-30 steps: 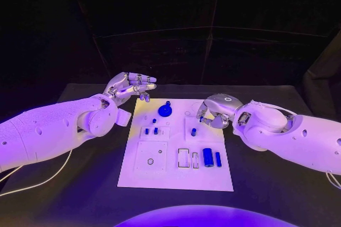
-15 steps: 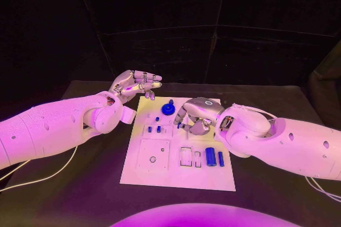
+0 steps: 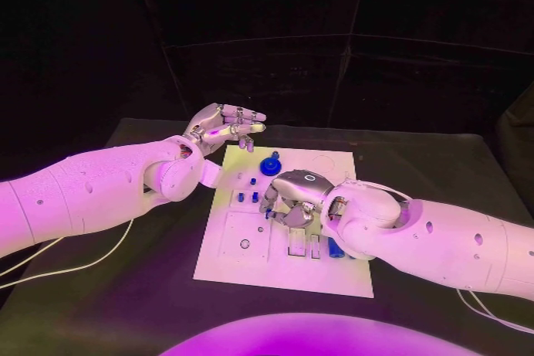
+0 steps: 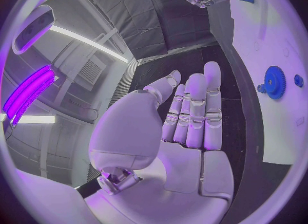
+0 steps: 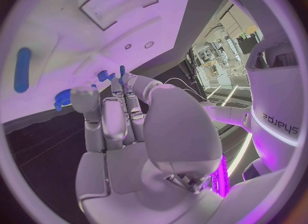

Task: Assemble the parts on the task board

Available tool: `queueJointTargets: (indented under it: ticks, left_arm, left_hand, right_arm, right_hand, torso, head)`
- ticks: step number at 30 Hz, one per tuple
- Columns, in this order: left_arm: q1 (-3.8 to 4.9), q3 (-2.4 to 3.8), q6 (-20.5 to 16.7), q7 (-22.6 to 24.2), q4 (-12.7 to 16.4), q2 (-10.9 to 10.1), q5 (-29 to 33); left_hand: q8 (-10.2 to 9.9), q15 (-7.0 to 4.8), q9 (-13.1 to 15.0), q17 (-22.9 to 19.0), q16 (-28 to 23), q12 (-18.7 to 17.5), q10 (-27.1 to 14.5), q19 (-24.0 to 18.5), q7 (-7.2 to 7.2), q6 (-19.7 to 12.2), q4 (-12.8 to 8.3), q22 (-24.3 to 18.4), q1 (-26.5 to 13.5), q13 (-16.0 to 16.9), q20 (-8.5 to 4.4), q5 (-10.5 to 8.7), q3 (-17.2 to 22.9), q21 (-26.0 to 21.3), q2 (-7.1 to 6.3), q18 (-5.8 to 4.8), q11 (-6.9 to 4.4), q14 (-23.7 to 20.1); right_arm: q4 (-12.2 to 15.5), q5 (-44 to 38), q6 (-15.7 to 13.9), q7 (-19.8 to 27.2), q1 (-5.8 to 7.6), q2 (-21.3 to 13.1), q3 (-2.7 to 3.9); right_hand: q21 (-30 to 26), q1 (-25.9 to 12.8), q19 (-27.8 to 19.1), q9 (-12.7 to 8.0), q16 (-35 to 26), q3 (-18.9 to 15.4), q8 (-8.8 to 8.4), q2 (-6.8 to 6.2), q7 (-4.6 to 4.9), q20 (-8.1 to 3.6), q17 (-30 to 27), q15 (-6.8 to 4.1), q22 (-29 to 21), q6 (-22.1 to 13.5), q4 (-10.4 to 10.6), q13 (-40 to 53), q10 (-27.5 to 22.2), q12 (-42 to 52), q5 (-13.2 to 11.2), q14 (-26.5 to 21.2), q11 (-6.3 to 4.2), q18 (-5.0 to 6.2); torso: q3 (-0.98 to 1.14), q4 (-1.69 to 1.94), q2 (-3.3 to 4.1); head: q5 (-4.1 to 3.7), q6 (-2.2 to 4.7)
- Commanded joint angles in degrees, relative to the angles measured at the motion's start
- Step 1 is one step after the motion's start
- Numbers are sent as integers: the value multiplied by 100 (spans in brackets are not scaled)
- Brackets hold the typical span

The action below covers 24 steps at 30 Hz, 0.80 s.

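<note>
The white task board lies on the black tabletop, its long side running away from the robot. Toward its near right corner, a blue cylinder lies flat, its long axis along the board's length, partly hidden by the right arm. The right hand hovers low over the board's centre, fingers curled inward; whether they pinch anything is hard to tell. Beside it, two small blue pegs stand upright. Farther on, a blue gear lies flat. At the board's far left corner, the left hand is raised, its fingers held close together and holding nothing.
</note>
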Motion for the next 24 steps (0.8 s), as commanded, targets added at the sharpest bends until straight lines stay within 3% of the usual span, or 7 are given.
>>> queueJointTargets:
  ticks: [1,11,24]
  left_arm:
    - [10,6,1,90,1,13,37]
    - [11,7,9,84,-8,51,37]
    - [12,7,37,60,-20,56,37]
  left_hand:
    - [34,-17,-6,-9,-23,39,-15,-28,26,-10,5,-9,0,-5,-2,-9,-21,-25,47,73,13,-36]
    - [33,-15,-9,-19,-24,40,-36,-25,31,-30,0,-18,16,-9,0,-9,-24,-35,57,75,18,-40]
    - [32,-12,-10,-25,-25,40,-51,-24,37,-45,0,-24,16,-11,2,-9,-34,-41,56,74,23,-43]
  right_arm:
    - [-64,-74,178,42,-32,67,6]
    - [-248,-183,199,50,-150,295,5]
    - [-298,-438,254,5,-200,357,1]
  right_hand:
    - [49,-6,34,7,-3,22,-28,38,40,11,-17,-2,34,-18,-15,3,87,10,24,186,-97,-50]
    - [78,-24,43,4,-1,37,-46,54,50,19,-20,7,76,-47,-43,-2,53,-5,20,182,-87,-56]
    - [93,-25,50,5,4,44,-48,62,50,21,-16,9,100,-49,-55,-2,48,-6,21,183,-86,-59]
  torso:
    - [-1,-3,-1]
    - [-1,-9,-3]
    - [8,-15,0]
  head:
    - [22,-19]
    - [56,-46]
    - [93,-67]
